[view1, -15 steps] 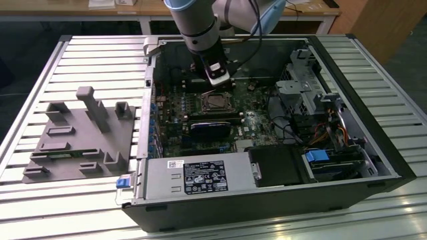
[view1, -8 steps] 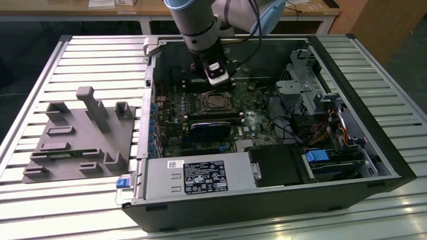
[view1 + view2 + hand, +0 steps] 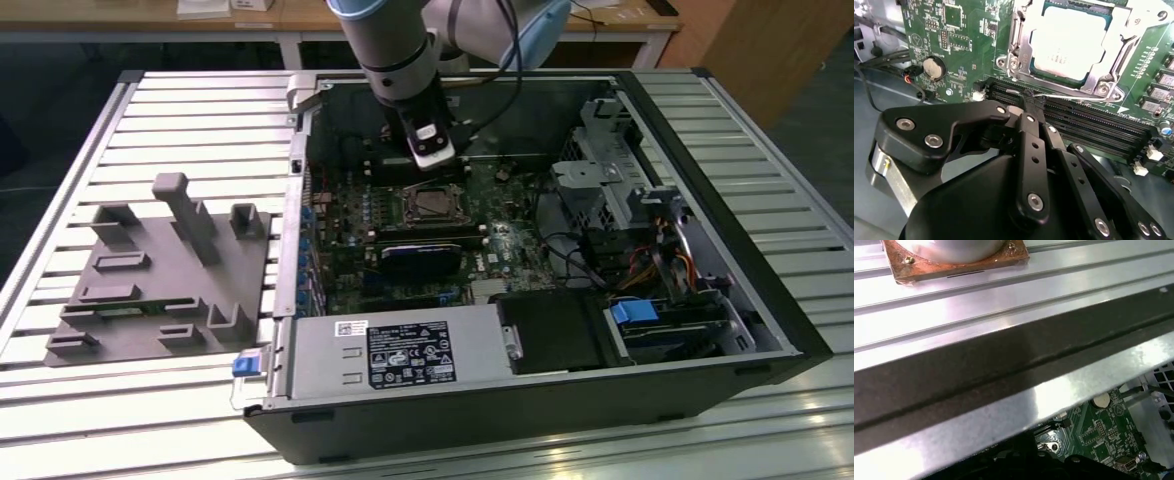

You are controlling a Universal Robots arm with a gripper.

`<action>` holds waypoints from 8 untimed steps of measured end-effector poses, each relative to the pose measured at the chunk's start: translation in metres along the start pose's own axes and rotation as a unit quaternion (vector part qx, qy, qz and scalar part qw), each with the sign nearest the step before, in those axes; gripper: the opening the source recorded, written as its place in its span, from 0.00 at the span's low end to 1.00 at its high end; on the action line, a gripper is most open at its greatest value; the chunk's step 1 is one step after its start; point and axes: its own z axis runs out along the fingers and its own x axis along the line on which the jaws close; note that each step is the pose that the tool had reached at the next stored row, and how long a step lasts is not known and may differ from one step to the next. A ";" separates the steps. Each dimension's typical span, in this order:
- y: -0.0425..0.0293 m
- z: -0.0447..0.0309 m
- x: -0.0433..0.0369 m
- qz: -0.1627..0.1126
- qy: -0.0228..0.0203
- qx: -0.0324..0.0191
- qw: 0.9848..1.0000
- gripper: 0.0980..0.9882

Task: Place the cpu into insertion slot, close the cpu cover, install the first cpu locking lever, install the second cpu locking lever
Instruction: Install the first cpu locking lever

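Observation:
The cpu (image 3: 1064,47) lies flat in the insertion slot (image 3: 430,203) on the green board inside the open computer case (image 3: 747,300). The cpu cover (image 3: 1124,42), a silver frame, lies down over the chip's edges. A thin silver locking lever (image 3: 1079,98) runs along the socket's side next to the memory slots. My gripper (image 3: 1029,102) has its black fingers (image 3: 1030,131) drawn together at the lever's end, and the wire comes out right at the tips. In the exterior view my gripper (image 3: 430,158) hangs just behind the socket.
Black memory slots (image 3: 1094,122) lie beside the socket, and a coin battery (image 3: 934,67) sits on the board. A power supply (image 3: 394,360), a drive cage (image 3: 607,170) and cables (image 3: 667,265) crowd the case. A grey fixture block (image 3: 167,270) stands on the slatted table (image 3: 174,120).

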 end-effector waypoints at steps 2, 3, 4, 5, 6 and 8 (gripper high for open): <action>-0.0002 0.0008 0.0002 0.006 -0.002 0.002 1.000 0.01; -0.0002 0.0013 0.0004 0.009 -0.003 0.003 1.000 0.01; -0.0003 0.0017 0.0005 0.012 -0.003 0.003 1.000 0.01; -0.0004 0.0022 0.0006 0.016 -0.004 0.004 1.000 0.01; -0.0005 0.0027 0.0008 0.019 -0.005 0.005 1.000 0.01; -0.0007 0.0037 0.0011 0.025 -0.007 0.007 1.000 0.01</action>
